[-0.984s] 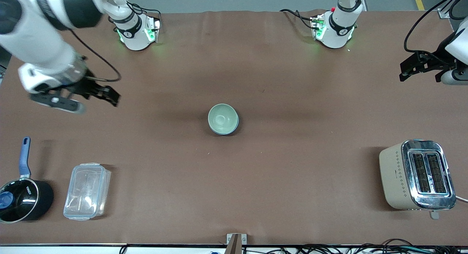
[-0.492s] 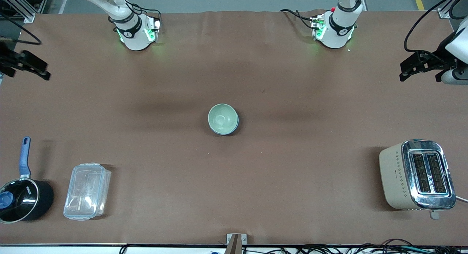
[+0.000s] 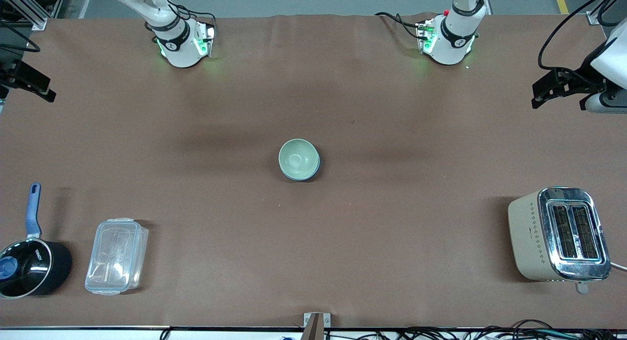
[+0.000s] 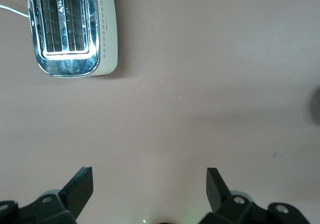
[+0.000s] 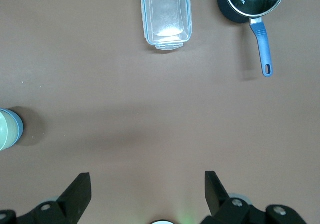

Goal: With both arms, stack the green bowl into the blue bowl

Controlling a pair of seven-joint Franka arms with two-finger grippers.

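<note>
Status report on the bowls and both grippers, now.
Left gripper and right gripper open, over table ends. Green bowl nested in blue bowl, mid-table. Nothing obstructing.

— How was the light?
— Bright and even, coming from above. The toaster [image 3: 559, 233] and the saucepan [image 3: 33, 266] threw short, soft shadows on the brown table [image 3: 392, 134], and two broad dim bands lay beside the green bowl [image 3: 298, 158].
— Any glare?
— Yes, the toaster's chrome top shone white in the left wrist view, and the clear container [image 5: 165, 14] had a washed-out patch.
— Sharpness?
— All views were crisp, without motion blur
</note>
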